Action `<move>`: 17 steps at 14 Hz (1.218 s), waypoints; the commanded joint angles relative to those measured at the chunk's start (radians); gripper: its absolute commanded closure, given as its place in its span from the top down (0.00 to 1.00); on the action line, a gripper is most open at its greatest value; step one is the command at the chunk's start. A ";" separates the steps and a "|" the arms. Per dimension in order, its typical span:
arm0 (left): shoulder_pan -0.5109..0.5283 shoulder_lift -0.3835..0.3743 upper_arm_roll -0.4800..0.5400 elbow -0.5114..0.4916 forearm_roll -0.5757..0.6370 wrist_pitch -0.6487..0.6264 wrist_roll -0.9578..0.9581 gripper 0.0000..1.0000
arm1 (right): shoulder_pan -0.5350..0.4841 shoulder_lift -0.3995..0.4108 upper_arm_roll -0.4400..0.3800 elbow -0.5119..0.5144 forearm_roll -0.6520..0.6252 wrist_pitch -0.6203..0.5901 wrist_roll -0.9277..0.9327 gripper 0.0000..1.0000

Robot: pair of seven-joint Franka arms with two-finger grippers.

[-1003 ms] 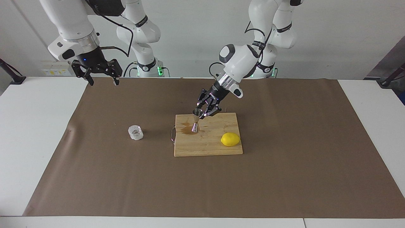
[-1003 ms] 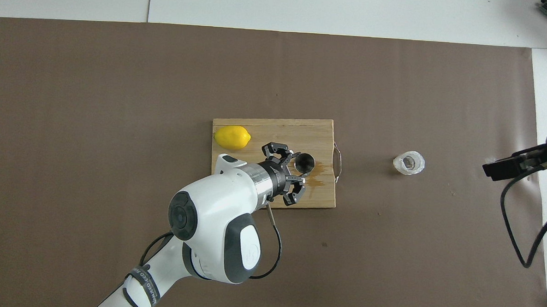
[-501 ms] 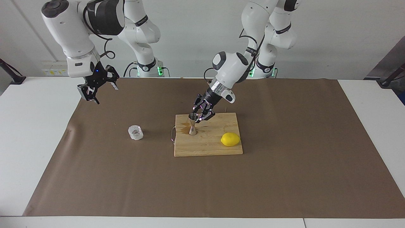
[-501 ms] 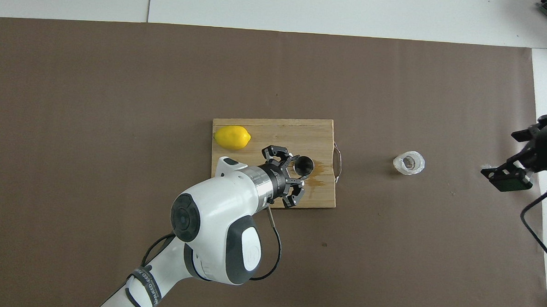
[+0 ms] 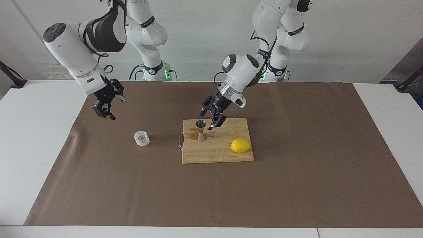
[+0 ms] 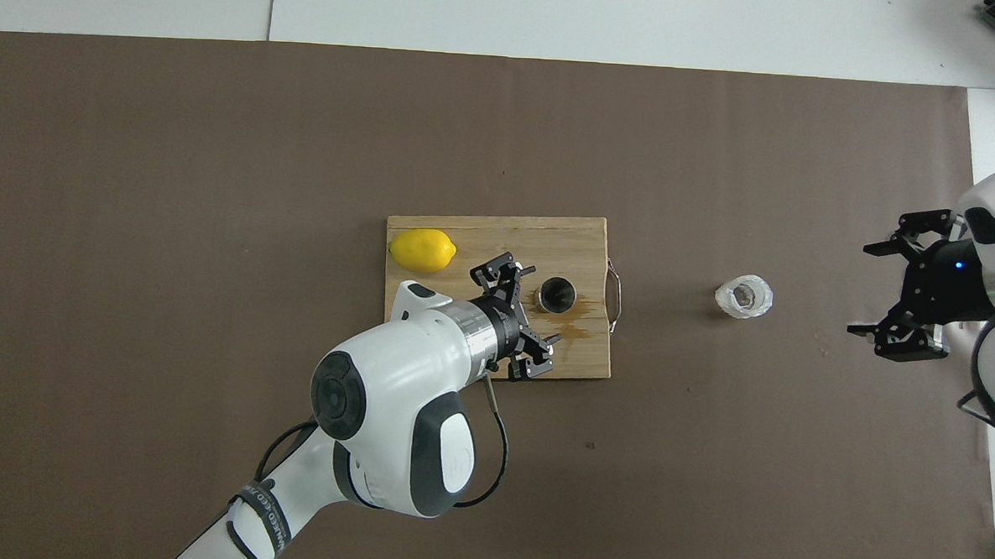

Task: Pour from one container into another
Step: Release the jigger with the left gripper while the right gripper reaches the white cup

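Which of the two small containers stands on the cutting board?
The steel jigger, upright on the cutting board beside a wet stain. The clear glass cup sits off it, on the brown paper.

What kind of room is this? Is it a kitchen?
More likely a robot lab set up like a small bar. Two white robot arms stand at a paper-covered table, and a cutting board holds a steel jigger and a lemon.

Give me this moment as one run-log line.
left gripper: open, beside shiny steel hourglass jigger, upright on wooden cutting board | right gripper: open, over brown mat | clear textured glass cup: on mat, untouched
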 commanded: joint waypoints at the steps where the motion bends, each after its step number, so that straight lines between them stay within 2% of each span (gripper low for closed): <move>1: 0.047 -0.064 0.028 0.046 0.147 -0.173 0.010 1.00 | -0.034 0.075 0.008 -0.001 0.103 0.024 -0.188 1.00; 4: 0.125 -0.052 0.032 0.201 0.349 -0.401 0.013 1.00 | -0.037 0.130 0.008 -0.009 0.157 0.049 -0.305 1.00; 6: 0.167 -0.047 0.031 0.281 0.471 -0.538 0.068 1.00 | -0.034 0.159 0.008 -0.026 0.240 0.096 -0.403 1.00; 9: 0.208 -0.029 0.032 0.365 0.508 -0.665 0.298 1.00 | -0.035 0.193 0.008 -0.046 0.280 0.135 -0.441 1.00; 11: 0.240 -0.024 0.034 0.395 0.534 -0.748 0.508 1.00 | -0.043 0.253 0.008 -0.049 0.306 0.137 -0.484 1.00; 17: 0.292 -0.056 0.034 0.392 0.732 -0.894 0.902 1.00 | -0.036 0.310 0.009 -0.080 0.396 0.185 -0.567 1.00</move>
